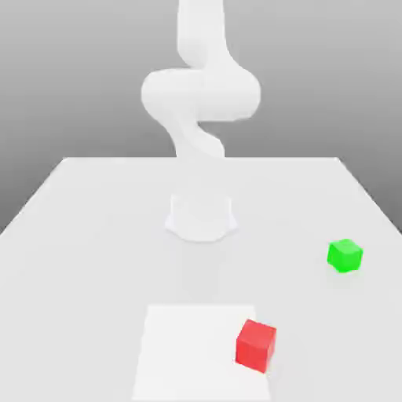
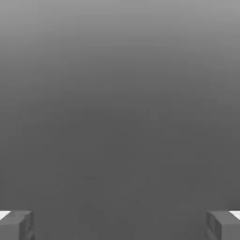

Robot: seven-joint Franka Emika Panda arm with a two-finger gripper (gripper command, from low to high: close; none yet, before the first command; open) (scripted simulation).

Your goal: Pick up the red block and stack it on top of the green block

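The red block (image 1: 256, 345) rests on the white table (image 1: 94, 235) near its front edge, toward the exterior view's right. Farther back and further to the exterior view's right sits the green block (image 1: 345, 256), well apart from the red one. In the hand view my gripper (image 2: 120, 226) is open: its two grey fingertips (image 2: 18, 225) stand far apart with nothing between them, and plain grey background lies beyond. The white arm (image 1: 200, 94) rises from its base (image 1: 201, 217) at the table's middle, far from both blocks.
A lighter square patch (image 1: 188, 353) marks the table's front middle, and the red block stands on its right corner. The table's edges run diagonally on both sides of the exterior view.
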